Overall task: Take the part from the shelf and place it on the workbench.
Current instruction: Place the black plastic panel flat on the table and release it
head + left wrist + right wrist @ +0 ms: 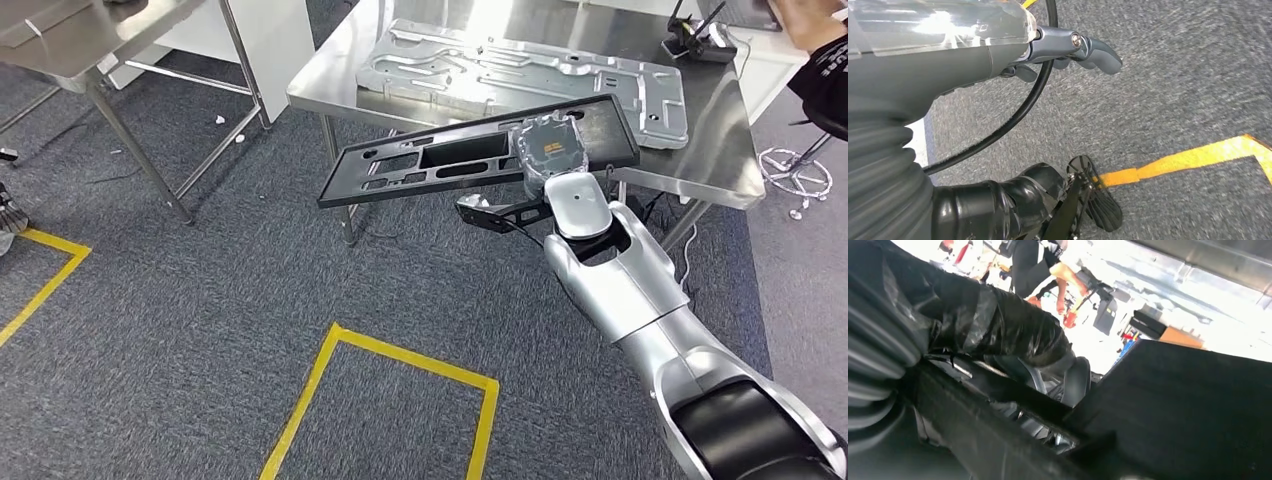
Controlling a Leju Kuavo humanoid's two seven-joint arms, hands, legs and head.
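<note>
Over the near edge of the workbench (640,180), the right hand (548,150) is holding the part (440,165), a long, flat black panel with rectangular and slotted cut-outs, matte like moulded plastic. The hand is gripping it toward its right end, the clear-covered back of the hand lying on top while darker fingers (1075,382) are curling under the panel's edge in the right wrist view. The part is sitting tilted, its right end overlapping the bench's near edge, its left end hanging out over the carpet (200,300); whether it is touching the benchtop cannot be told.

The workbench is shining stainless steel on thin metal legs. On it is lying a stamped metal plate (530,75), pale grey, ribbed and pierced with holes. A person's dark sleeve (825,70) is reaching in at the far right corner.

The left hand (1068,52) is hanging above grey, coarse carpet marked with yellow tape (1188,160); its grey thumb and fingers are lying curled loosely together with nothing in them.
</note>
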